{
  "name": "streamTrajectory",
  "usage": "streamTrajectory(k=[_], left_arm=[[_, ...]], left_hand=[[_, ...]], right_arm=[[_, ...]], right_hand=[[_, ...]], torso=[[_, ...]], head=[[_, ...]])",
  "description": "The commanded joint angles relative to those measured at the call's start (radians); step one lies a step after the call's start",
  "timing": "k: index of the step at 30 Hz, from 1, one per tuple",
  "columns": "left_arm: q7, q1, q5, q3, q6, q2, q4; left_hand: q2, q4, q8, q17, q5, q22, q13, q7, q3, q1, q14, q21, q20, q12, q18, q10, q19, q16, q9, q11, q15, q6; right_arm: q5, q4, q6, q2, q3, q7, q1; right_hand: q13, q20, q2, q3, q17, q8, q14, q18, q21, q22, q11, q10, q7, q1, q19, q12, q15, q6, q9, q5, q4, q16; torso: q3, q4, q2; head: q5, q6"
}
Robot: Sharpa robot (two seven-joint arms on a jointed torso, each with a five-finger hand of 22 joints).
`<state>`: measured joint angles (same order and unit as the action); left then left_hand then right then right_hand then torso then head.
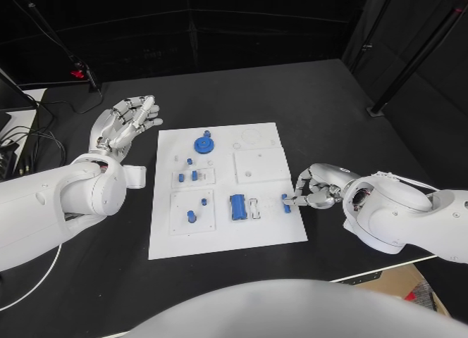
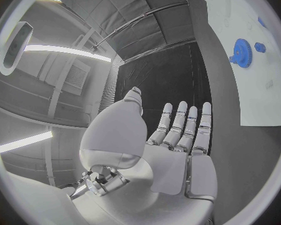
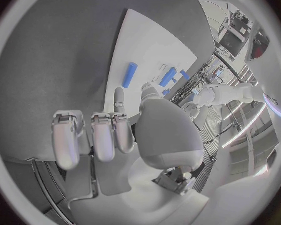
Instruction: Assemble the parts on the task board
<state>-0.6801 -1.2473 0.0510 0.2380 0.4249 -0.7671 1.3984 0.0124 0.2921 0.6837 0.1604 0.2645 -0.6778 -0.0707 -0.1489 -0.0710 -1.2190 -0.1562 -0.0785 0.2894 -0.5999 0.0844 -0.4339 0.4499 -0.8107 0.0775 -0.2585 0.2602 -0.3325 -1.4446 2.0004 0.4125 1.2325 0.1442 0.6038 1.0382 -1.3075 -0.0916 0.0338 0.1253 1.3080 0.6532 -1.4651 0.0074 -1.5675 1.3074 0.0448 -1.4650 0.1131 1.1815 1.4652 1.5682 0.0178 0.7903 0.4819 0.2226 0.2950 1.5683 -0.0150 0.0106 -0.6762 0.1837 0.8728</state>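
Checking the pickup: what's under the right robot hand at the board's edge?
Under the right robot hand, a small blue part lies on the task board at its fingertips. Whether the fingers grip it is hidden.

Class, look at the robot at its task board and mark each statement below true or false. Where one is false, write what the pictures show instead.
1. The left hand holds a blue part. False: it holds nothing, its fingers apart, beside the task board.
2. The blue gear lies on the board's far half. True.
3. The right hand is at the board's right edge, by a small blue part. True.
4. The blue cylinder lies off the board on the black table. False: it lies on the board.
5. Both hands touch the gear. False: neither does.
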Motion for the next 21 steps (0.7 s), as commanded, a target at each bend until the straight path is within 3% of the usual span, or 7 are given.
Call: streamTrajectory(k=[1,5,9,21], left_arm=[[-0.129,-0.001,-0.001,-0.001,-0.009,0.0,0.001],[-0.129,-0.001,-0.001,-0.001,-0.009,-0.001,0.0],[-0.129,-0.001,-0.001,-0.001,-0.01,-0.002,0.0],[-0.129,-0.001,-0.001,-0.001,-0.01,-0.004,0.002]], left_hand=[[0.01,0.0,0.006,-0.001,0.007,0.001,0.001,-0.146,-0.007,-0.003,0.006,0.003,0.0,-0.007,0.003,0.007,-0.006,-0.007,-0.001,-0.002,-0.001,0.006],[0.01,0.0,0.006,-0.001,0.007,0.001,0.001,-0.146,-0.007,-0.003,0.006,0.003,0.0,-0.007,0.003,0.007,-0.006,-0.007,-0.001,-0.002,-0.001,0.006],[0.01,0.0,0.006,-0.001,0.007,0.001,0.001,-0.146,-0.007,-0.003,0.006,0.003,0.0,-0.007,0.003,0.007,-0.006,-0.007,-0.001,-0.002,-0.001,0.006],[0.01,0.0,0.006,-0.001,0.007,0.001,0.001,-0.146,-0.007,-0.003,0.006,0.003,0.0,-0.007,0.003,0.007,-0.006,-0.007,-0.001,-0.002,-0.001,0.006]], right_arm=[[-0.05,-0.005,-0.051,-0.006,0.0,0.06,-0.001],[-0.051,-0.015,-0.051,-0.023,0.0,0.06,-0.002],[-0.051,-0.022,-0.044,-0.041,0.0,0.055,-0.005],[-0.049,-0.055,-0.064,-0.088,0.0,0.061,-0.03]], right_hand=[[-0.263,0.001,-0.003,0.002,0.263,0.002,-0.106,-0.007,-0.003,0.263,-0.001,-0.106,-0.003,-0.009,0.106,0.003,0.004,-0.004,-0.001,-0.004,0.0,0.002],[-0.263,0.001,-0.006,0.001,0.263,0.004,-0.106,-0.007,-0.003,0.263,-0.001,-0.106,-0.003,-0.009,0.106,0.003,0.004,-0.004,-0.001,-0.004,-0.001,0.002],[-0.263,0.002,-0.012,0.0,0.263,0.006,-0.106,-0.007,-0.003,0.263,-0.001,-0.106,-0.004,-0.011,0.106,0.003,0.005,-0.005,-0.002,-0.003,-0.001,0.002],[-0.263,0.003,-0.027,-0.003,0.263,0.009,-0.106,-0.007,-0.003,0.263,-0.002,-0.106,-0.004,-0.007,0.106,0.003,0.005,-0.008,-0.006,-0.005,-0.002,0.002]], torso=[[-0.0001,-0.0001,-0.001],[-0.0014,-0.0036,0.0],[0.0009,0.0003,-0.001],[-0.0007,-0.0004,-0.001]], head=[[0.002,0.0],[0.0,0.0],[0.004,0.0],[0.0,0.0]])
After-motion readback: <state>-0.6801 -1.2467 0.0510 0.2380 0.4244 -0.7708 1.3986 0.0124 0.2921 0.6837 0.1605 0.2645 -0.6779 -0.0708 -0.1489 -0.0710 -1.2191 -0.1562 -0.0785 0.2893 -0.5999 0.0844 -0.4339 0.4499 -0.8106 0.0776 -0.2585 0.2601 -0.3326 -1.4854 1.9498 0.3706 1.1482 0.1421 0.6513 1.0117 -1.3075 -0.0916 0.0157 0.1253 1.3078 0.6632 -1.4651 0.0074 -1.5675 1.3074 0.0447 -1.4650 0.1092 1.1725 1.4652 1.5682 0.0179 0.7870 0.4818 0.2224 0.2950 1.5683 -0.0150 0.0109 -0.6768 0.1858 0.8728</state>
